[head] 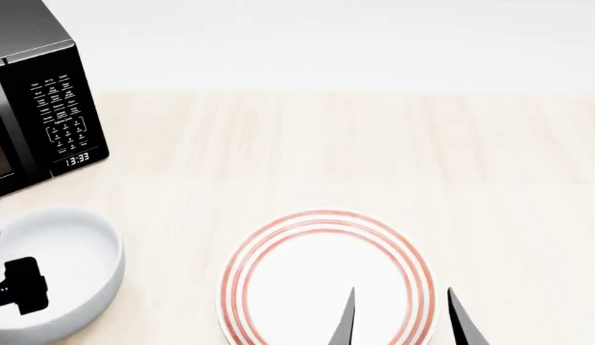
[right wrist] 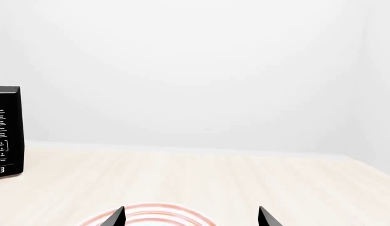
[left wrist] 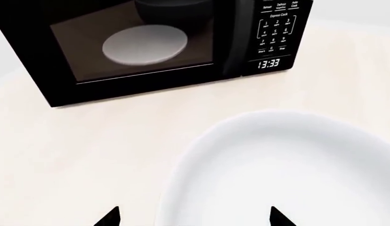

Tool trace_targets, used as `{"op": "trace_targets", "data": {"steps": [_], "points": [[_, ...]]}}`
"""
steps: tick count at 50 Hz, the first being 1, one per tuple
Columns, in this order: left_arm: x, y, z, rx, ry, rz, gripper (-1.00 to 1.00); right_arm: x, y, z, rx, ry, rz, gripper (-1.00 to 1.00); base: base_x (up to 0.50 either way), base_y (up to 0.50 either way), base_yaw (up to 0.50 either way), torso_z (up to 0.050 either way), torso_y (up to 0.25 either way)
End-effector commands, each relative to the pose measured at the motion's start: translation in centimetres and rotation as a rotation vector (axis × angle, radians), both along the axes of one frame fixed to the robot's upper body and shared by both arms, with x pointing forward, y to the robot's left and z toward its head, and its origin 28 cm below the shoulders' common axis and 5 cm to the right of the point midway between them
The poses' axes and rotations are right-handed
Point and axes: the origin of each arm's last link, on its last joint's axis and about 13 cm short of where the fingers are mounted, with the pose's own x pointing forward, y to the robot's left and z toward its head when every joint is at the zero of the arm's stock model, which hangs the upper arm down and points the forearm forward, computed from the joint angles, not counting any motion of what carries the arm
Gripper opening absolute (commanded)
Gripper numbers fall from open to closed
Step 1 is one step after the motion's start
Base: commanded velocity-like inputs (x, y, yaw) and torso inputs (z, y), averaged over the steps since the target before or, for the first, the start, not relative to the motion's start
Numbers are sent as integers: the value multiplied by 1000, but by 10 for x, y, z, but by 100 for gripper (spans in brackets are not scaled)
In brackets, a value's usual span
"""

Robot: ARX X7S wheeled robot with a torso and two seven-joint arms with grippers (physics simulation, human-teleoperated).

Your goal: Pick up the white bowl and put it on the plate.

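The white bowl sits on the table at the near left, in front of the microwave. A black part of my left arm hangs over its near-left side. In the left wrist view my left gripper is open, and the side of the bowl lies between its two fingertips. The plate, white with red rings, lies flat near the front centre. My right gripper stands open over the plate's near-right part. The right wrist view shows only the plate's far rim between the spread tips of that gripper.
A black microwave stands at the back left, door shut, a pale dish visible inside and its clock reading 13:33. The light wooden table runs to a white wall behind.
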Motion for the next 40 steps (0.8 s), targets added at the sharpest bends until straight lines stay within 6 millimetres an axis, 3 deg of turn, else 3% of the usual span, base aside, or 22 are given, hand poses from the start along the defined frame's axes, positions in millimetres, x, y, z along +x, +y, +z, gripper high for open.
{"op": "trace_targets", "data": {"steps": [1, 40], "points": [[1, -2, -9, -33, 15, -11, 100, 2, 0, 1, -3, -17, -10, 100, 0, 0, 0, 0, 0], [4, 0, -19, -50, 20, 11, 100, 1, 0, 1, -4, -19, -10, 100, 0, 0, 0, 0, 0]]}}
